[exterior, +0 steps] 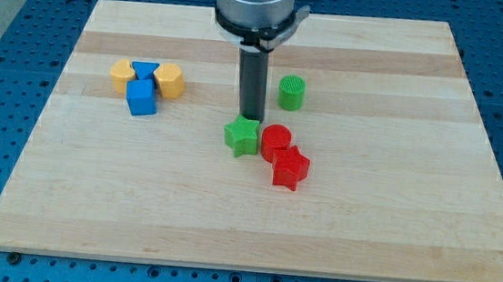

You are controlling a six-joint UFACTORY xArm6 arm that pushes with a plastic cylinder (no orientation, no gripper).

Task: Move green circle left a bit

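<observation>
The green circle (291,92) stands upright on the wooden board (254,214), right of centre near the view's top. My tip (251,117) is left of and a little below the green circle, with a gap between them. The tip sits just above the green star (243,137), at or very near its top edge. The rod rises straight up to the grey arm head at the view's top.
A red circle (276,142) touches the green star's right side, with a red star (290,168) just below it. At the view's left, a yellow block (122,76), a blue triangle (145,70), a yellow block (170,80) and a blue cube (142,99) cluster together.
</observation>
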